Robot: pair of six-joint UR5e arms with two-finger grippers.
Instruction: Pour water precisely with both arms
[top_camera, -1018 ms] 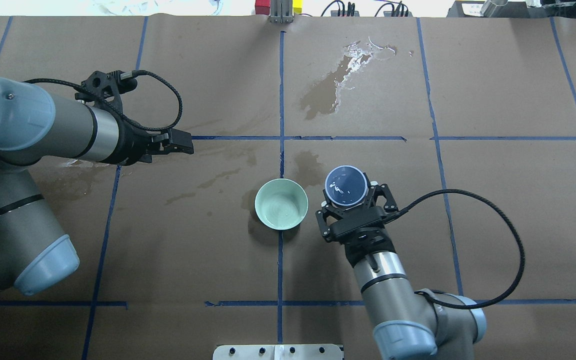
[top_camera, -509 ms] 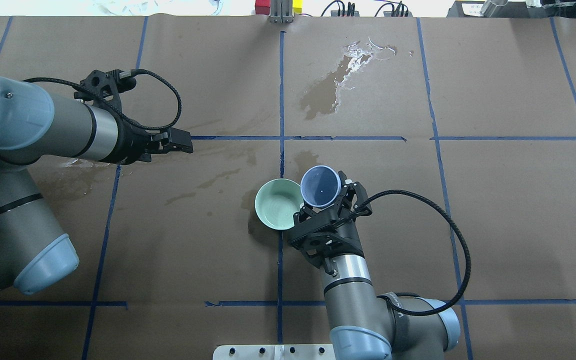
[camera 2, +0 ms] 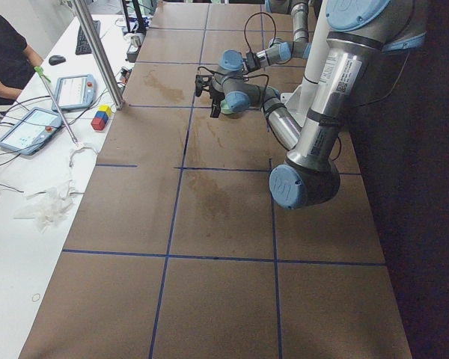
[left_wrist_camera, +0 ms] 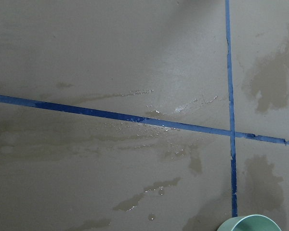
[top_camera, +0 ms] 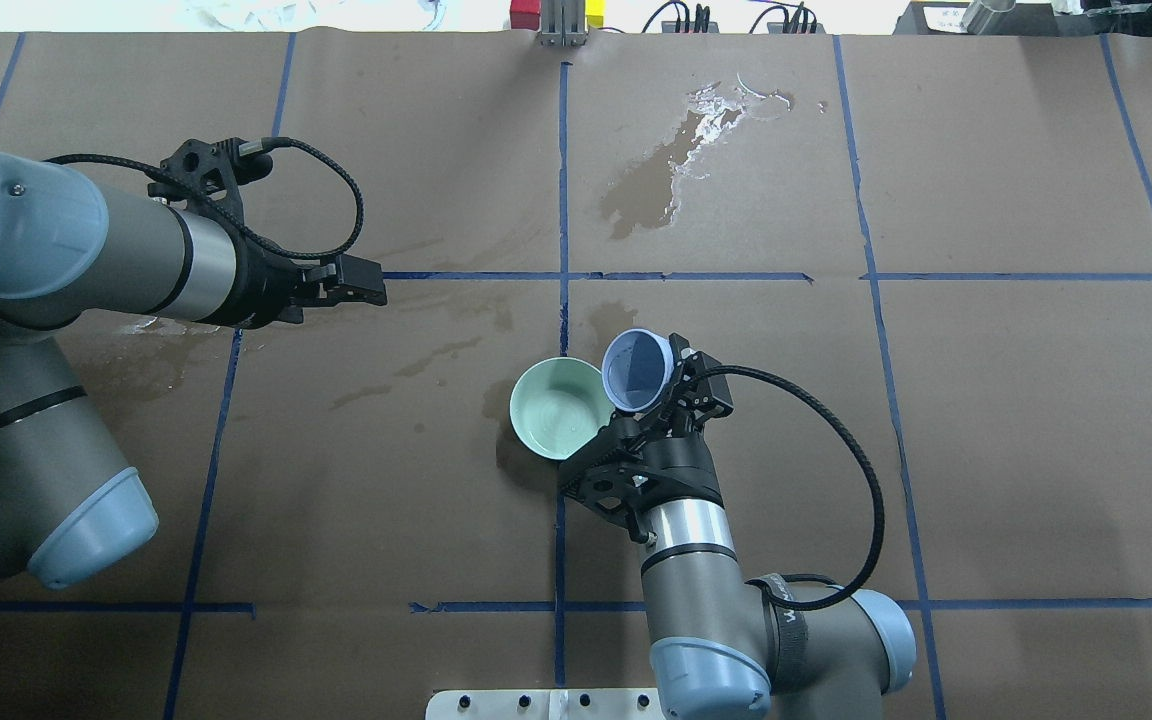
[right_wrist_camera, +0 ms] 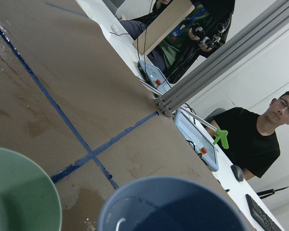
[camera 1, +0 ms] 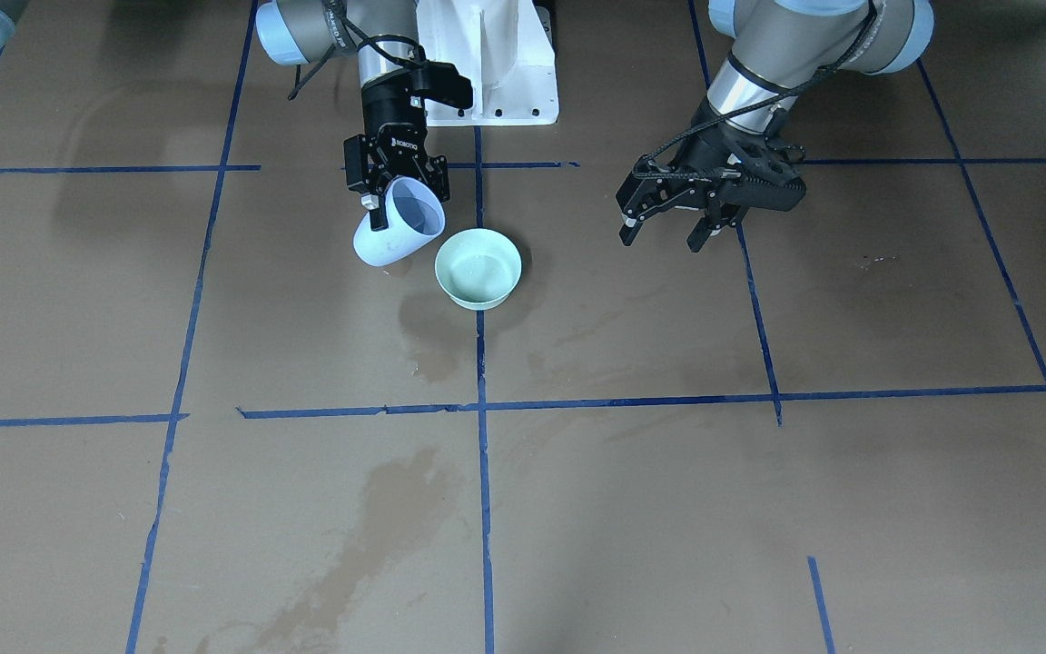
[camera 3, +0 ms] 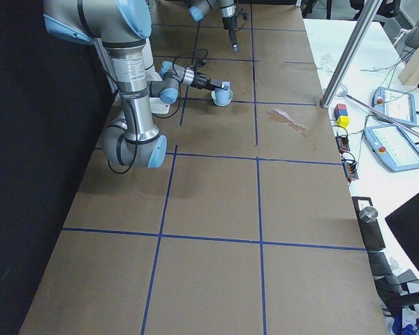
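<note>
My right gripper [top_camera: 652, 388] is shut on a pale blue cup [top_camera: 638, 370] and holds it tilted, its mouth leaning toward the pale green bowl [top_camera: 556, 408] just to its left. In the front view the cup [camera 1: 394, 236] hangs beside the bowl [camera 1: 478, 268], its rim near the bowl's edge. The right wrist view shows the cup's rim [right_wrist_camera: 173, 202] and the bowl [right_wrist_camera: 19, 192] close together. Water is barely visible in either vessel. My left gripper [camera 1: 668, 229] is open and empty, hovering over the table far to the bowl's left [top_camera: 361, 282].
Wet stains mark the brown paper at the back [top_camera: 656, 180] and near the left arm [top_camera: 146, 330]. Blue tape lines grid the table. The white pedestal [camera 1: 487, 64] stands in front of the bowl. A person [right_wrist_camera: 260, 139] and tablets sit beyond the far edge.
My right arm has swung left with the cup, from beside the bowl to its rim, and tipped it toward the bowl. The left arm has not moved.
</note>
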